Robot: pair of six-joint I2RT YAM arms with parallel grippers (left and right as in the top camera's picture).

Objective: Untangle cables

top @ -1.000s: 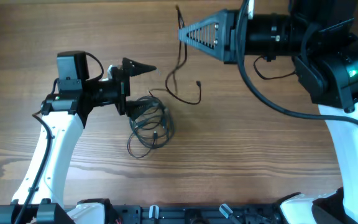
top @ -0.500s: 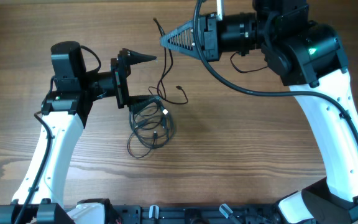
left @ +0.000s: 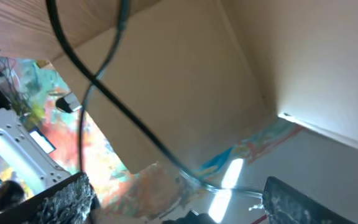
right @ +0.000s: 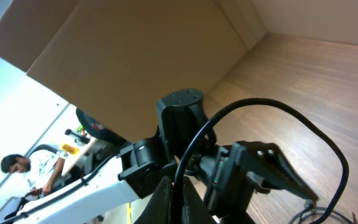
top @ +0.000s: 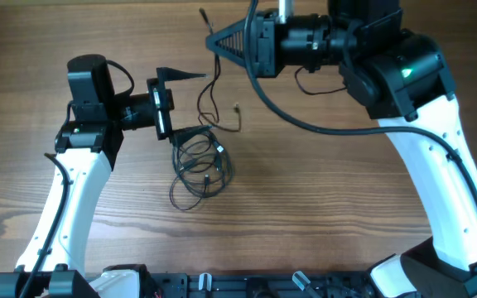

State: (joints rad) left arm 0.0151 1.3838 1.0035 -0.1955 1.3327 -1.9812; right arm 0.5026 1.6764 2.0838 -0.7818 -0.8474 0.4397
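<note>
The cables lie as a small coiled black bundle (top: 199,163) on the wooden table. One loose strand (top: 215,83) rises from it to my right gripper (top: 214,39), which is shut on it above the table's far side; a plug end (top: 237,106) hangs near it. In the right wrist view the closed fingers (right: 178,194) pinch that strand (right: 253,106). My left gripper (top: 189,104) is open, one finger high and the other at the bundle's top edge. In the left wrist view its jaws (left: 179,208) are wide apart, with thin strands (left: 104,87) crossing in front.
A thick dark cable (top: 305,124) hangs from the right arm over the table. The left arm's black wrist (right: 179,124) shows in the right wrist view, close to the held strand. Bare wood lies right of the bundle (top: 321,207).
My right gripper has moved left and toward the far edge with the strand, dragging the plug end left. My left gripper has turned and its fingers have closed slightly.
</note>
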